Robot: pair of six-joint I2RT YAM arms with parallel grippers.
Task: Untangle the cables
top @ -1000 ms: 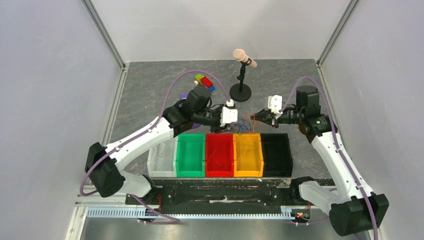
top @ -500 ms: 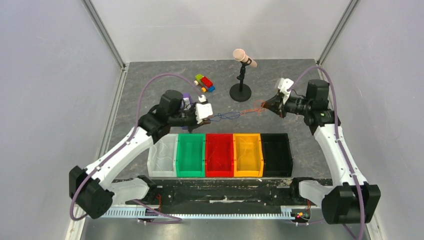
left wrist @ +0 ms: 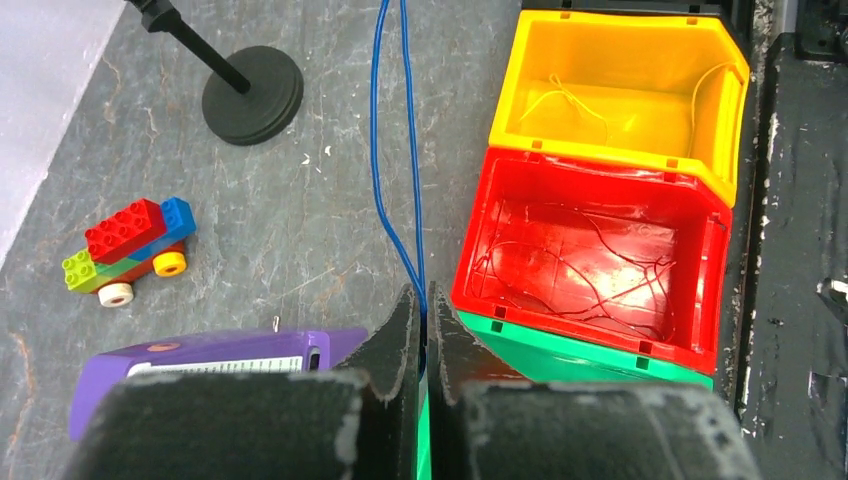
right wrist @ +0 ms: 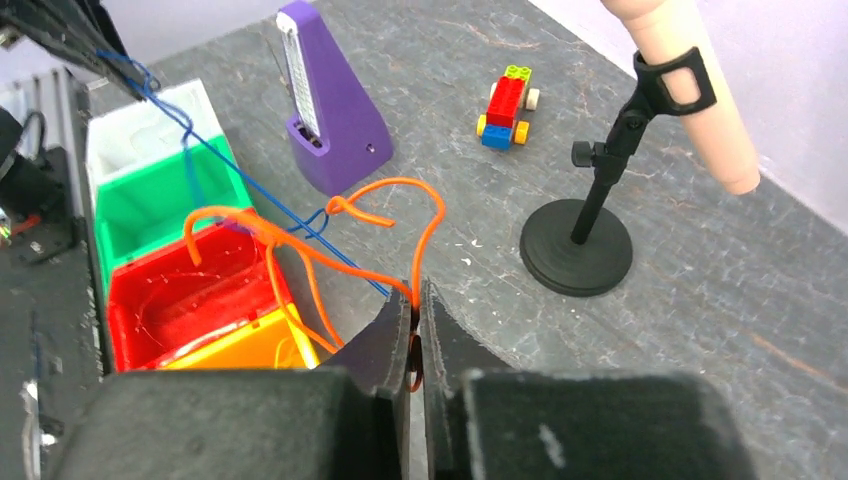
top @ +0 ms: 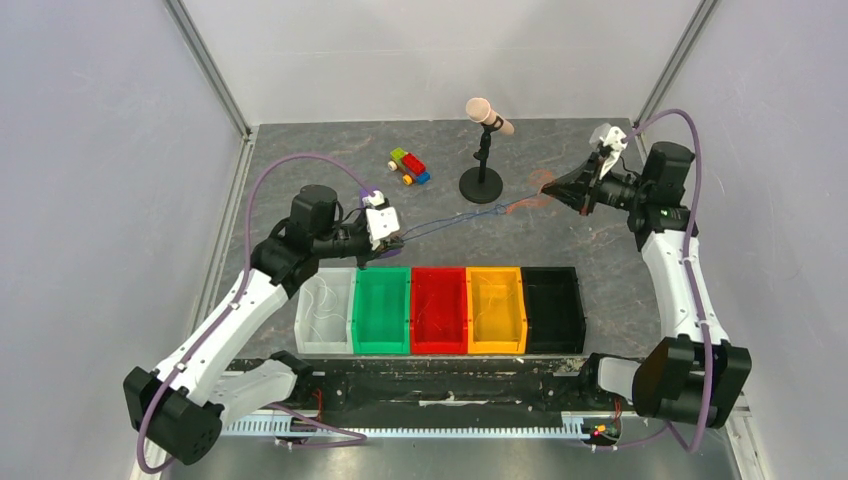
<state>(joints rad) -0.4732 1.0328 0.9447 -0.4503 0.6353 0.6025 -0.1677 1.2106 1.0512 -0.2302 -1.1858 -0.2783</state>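
On the table (left wrist: pixel 300 210), the red bin (left wrist: pixel 478 235) holds red wires (left wrist: pixel 612 245).

No readable text, number, brand or sign anywhere. Only a pale strip of fine scale marks down the face of the purple metronome (right wrist: pixel 340 120), too small and blurred to make out in either wrist view.

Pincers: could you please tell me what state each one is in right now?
Left pincer: closed on the blue wire.
Right pincer: closed on the orange wire.
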